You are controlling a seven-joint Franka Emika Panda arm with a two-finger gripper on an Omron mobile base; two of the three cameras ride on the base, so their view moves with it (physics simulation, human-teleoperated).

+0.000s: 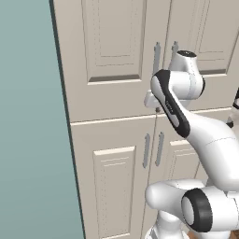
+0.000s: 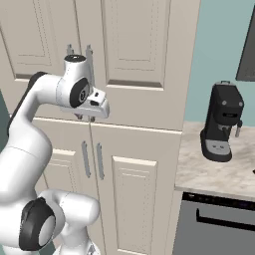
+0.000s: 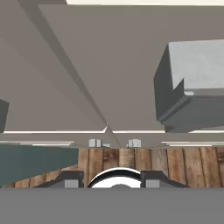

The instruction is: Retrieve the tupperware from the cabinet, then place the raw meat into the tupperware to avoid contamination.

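Beige-cream panels rise in front of me: the cabinet (image 1: 112, 70) stands with all its doors shut, teal wall (image 1: 28, 116) to its left. I have my gripper (image 1: 156, 103) pressed up near the lower end of the upper doors' handles (image 1: 157, 56), just above the seam where the upper doors meet the lower ones. I judge I am there because the tupperware must be behind one of these doors, so a door has to swing out first. From the right base view my hand sits just in front of the door face, below the two grey bars. In the hand view a grey block, most likely the foot of a handle (image 3: 192, 87), hangs to the right of my line of sight, not between my finger tips (image 3: 72, 178). The tips stand apart with a gap between them and nothing in that gap, so I hold nothing; I cannot tell whether either tip touches the door.

The tupperware and the meat are hidden from me; presumably the tub is inside the cabinet, beyond the door I face. Below, wood floor (image 3: 144, 159) shows past the lower handles (image 3: 95, 142).

Further right, on the stone counter (image 2: 209, 172), a black coffee machine (image 2: 222, 122) stands well apart from my hand, above a grey appliance front (image 2: 214, 224). The task is at its start: no door is open yet.
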